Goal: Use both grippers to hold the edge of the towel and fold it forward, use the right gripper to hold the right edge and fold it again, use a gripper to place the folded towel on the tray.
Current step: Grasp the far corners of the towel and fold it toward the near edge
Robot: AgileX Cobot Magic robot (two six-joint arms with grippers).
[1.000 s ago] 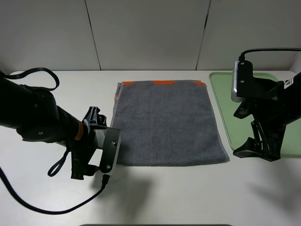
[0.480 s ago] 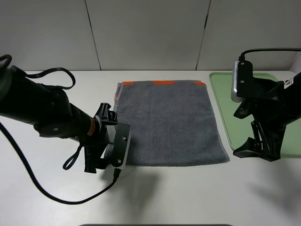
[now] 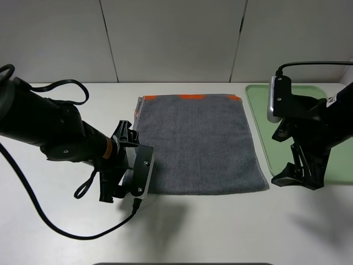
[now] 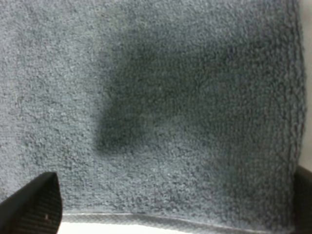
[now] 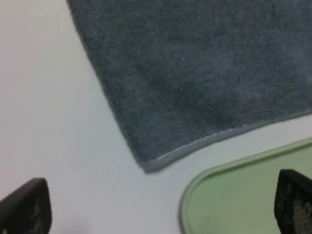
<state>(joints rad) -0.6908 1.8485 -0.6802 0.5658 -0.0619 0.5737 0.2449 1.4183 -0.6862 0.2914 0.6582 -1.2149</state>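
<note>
One grey towel lies flat and unfolded on the white table, with an orange strip along its far edge. One pale green tray sits just beside the towel's right edge, a thin band of table between them; the towel is not on it. There are two black arms, one on each side. The left gripper hangs over the towel's near-left corner with its pincer spread wide: in the left wrist view only two dark fingertips show, one at each side of the picture, and grey pile fills the space between them, with the near hem running along the table. Whether the tips touch the cloth cannot be told. The right gripper hovers by the towel's near-right corner, also spread wide and holding nothing; between its two tips the right wrist view shows that corner, bare table and the tray's rounded rim. One black cable loops across the table from the left arm.
</note>
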